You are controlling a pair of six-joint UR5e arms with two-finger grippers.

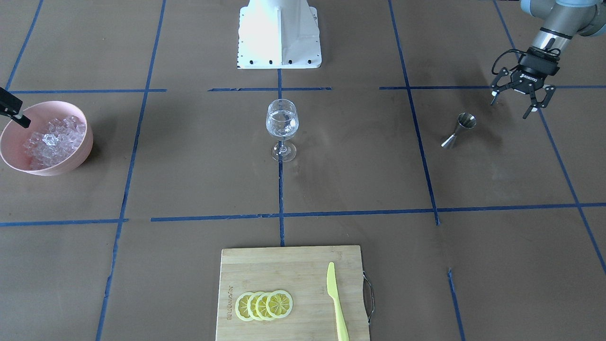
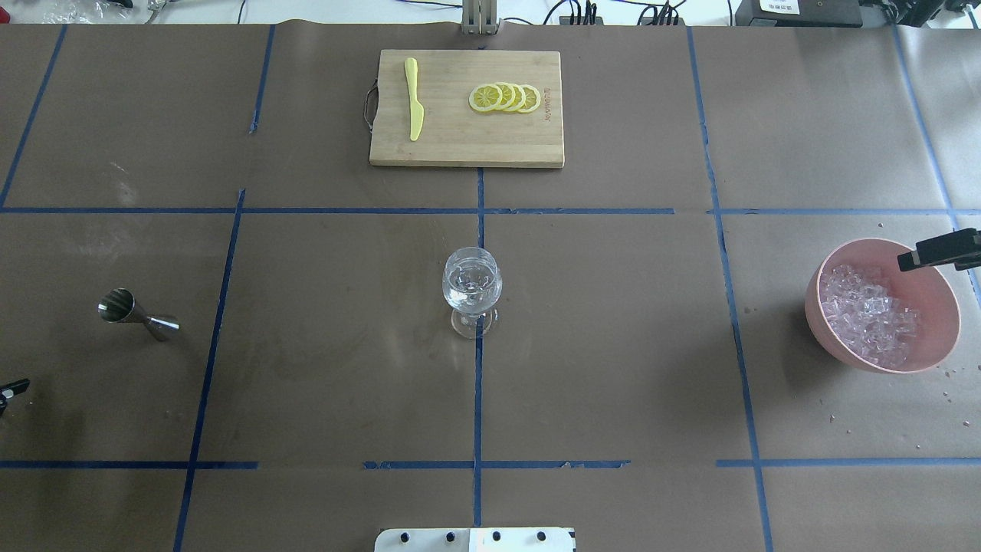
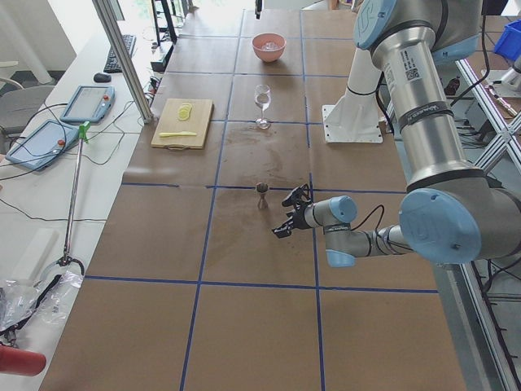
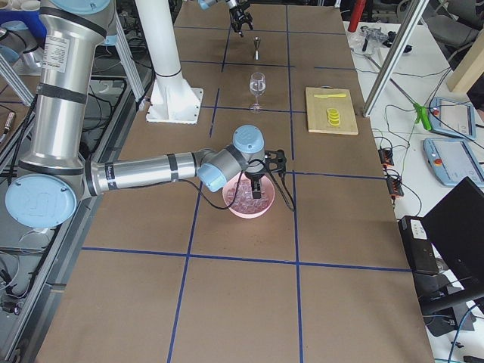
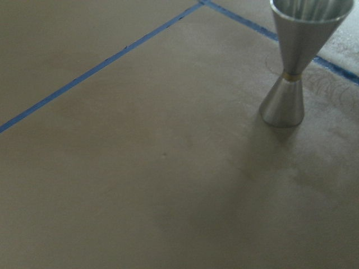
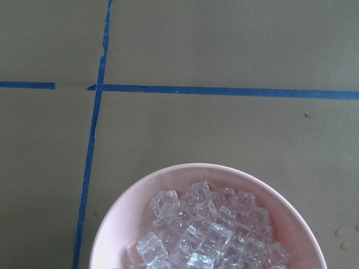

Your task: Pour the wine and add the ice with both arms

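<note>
We judge the wine (image 2: 471,285) in the glass (image 2: 474,326) poured and the ice step in hand. Overhead, ice (image 2: 866,314) fills the bowl (image 2: 931,337) at the glass's 3 o'clock. The right gripper (image 4: 258,189) hovers above it, opening unreadable. The left gripper (image 1: 519,102) hangs splayed, empty. Next: descend, pinch one cube.

Wine (image 1: 282,127): clear liquid, small amount, seemingly low in upright glass (image 1: 283,152), centre of surface (image 1: 364,161).
Ice (image 1: 52,139): clear cubes heaped in pink bowl (image 1: 81,157).
Left arm (image 1: 561,21): raised beside jigger (image 1: 458,130), jaws spread.
Right arm (image 4: 144,172): stretched low, tip over bowl.
</note>
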